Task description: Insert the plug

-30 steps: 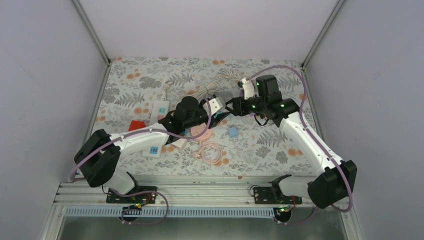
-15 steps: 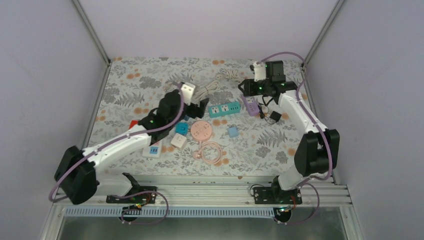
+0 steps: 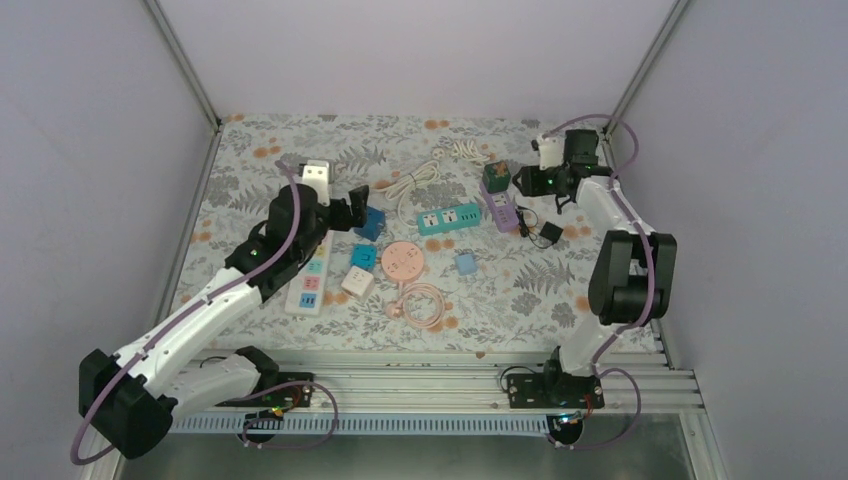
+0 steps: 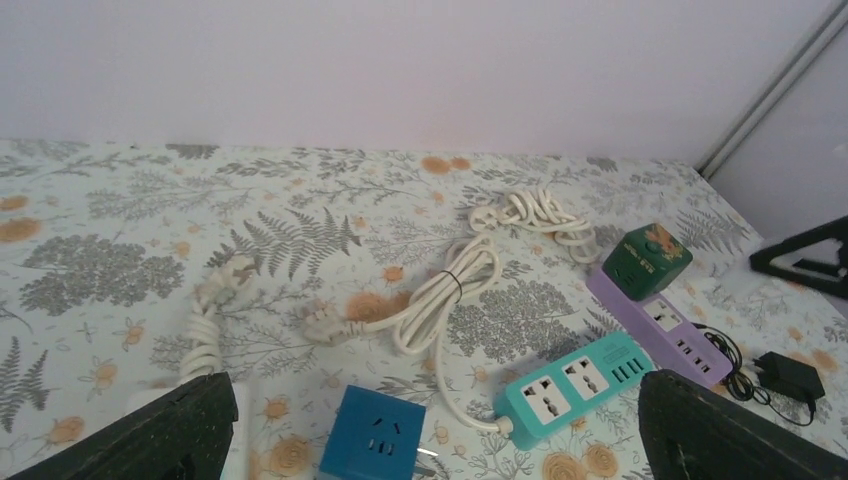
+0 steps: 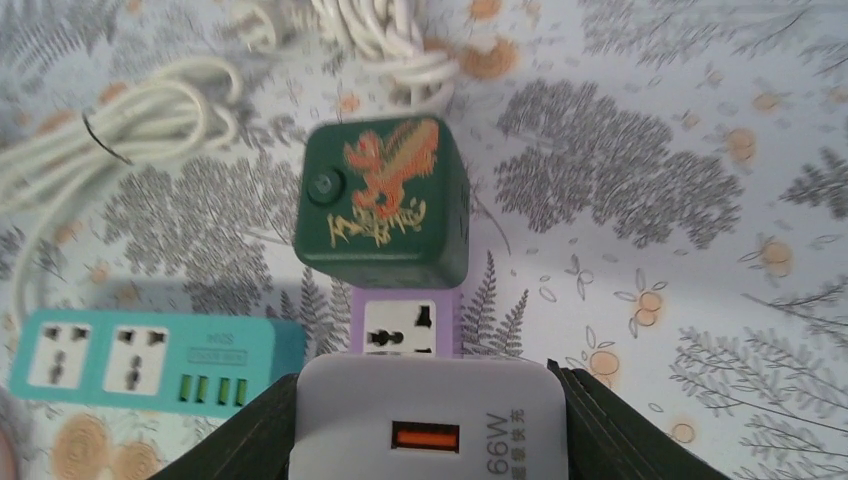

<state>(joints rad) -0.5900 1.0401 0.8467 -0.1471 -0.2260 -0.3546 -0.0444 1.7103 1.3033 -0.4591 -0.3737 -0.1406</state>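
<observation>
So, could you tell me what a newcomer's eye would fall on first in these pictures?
Probably the dark green cube with its orange print, sitting on the purple power strip at the far right. Above that strip, the right pincer grips a white charger, and the teal power strip lies near the middle.

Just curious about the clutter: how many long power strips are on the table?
3: white strip by the left arm, teal strip mid-table, purple strip just right of it. More might be hidden.

white links [image 3: 205, 308], black joints [image 3: 115, 405], purple cables [image 3: 288, 205], green lights [image 3: 546, 183]
</observation>
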